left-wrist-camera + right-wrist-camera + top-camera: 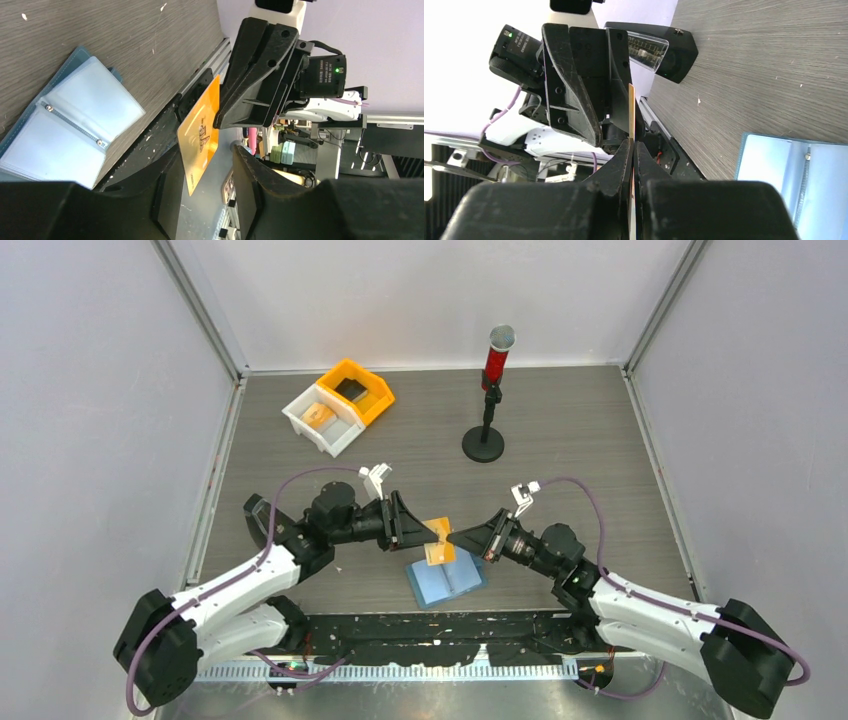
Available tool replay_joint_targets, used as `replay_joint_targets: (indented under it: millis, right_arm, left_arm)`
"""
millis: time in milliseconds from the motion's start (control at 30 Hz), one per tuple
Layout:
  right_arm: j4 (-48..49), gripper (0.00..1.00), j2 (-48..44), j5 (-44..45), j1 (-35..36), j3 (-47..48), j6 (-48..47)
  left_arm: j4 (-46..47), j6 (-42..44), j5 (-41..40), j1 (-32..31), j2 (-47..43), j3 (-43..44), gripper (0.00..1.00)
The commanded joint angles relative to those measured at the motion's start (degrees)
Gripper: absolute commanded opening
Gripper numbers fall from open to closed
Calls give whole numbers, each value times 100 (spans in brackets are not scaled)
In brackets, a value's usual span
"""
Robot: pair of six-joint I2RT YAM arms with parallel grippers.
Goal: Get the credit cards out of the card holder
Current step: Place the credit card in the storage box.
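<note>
Streaky grey wood-grain table (580, 440); thin orange card (200, 135) in right claw (453, 536).

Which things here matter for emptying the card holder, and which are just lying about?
In the job: orange card, pinched in the right gripper; left gripper; blue card holder, lying open.
Lying about: microphone on its stand; orange bin; white bin.

credit cards (440, 540) (350, 388) (318, 415): 3 | card holder (447, 583): 1 | bins (377, 403) (330, 440): 2 | microphone (492, 390): 1
</note>
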Motion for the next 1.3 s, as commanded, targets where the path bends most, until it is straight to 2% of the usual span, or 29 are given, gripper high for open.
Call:
replay_joint_targets:
  millis: [0, 133, 200, 300, 433, 500, 700, 800, 900, 1133, 1200, 1267]
  right_arm:
    - [1050, 5, 136, 225, 23, -188, 441]
    - [1196, 5, 93, 398, 26, -305, 599]
    - [1067, 5, 30, 401, 24, -309, 592]
    - [963, 7, -2, 180, 13, -280, 365]
    - [318, 13, -109, -359, -40, -47, -260]
    - [-14, 19, -166, -651, -91, 71, -572]
    - [-1384, 48, -410, -1945, -700, 482, -2104]
    - [-1357, 57, -284, -2618, -1119, 586, -2389]
    - [-1338, 64, -33, -3253, -1201, 880, -2556]
    - [-1053, 67, 729, -4020, -1207, 1342, -2632]
    - [-959, 65, 895, -4118, -1207, 1441, -2610]
    - [-742, 57, 1069, -4249, -1209, 1513, -2550]
  left_arm:
    - [475, 133, -179, 36, -159, -11, 43]
    - [526, 123, -236, 33, -221, -58, 41]
    - [620, 55, -225, 32, -277, -118, 33]
    - [740, 0, -148, 46, -329, -149, 13]
    - [965, -22, -7, 46, -372, -221, 1]
    - [1056, -34, 93, 45, -378, -245, 0]
    - [1044, 271, 728, 62, -380, -327, 0]
    - [1032, 371, 1091, 63, -331, -426, 0]
    - [854, 505, 1422, 63, -208, -420, 0]
    - [691, 664, 1728, 56, -30, -228, 0]
    - [303, 876, 1724, 59, 24, -108, 0]
    - [179, 971, 1678, 59, 69, -61, 0]
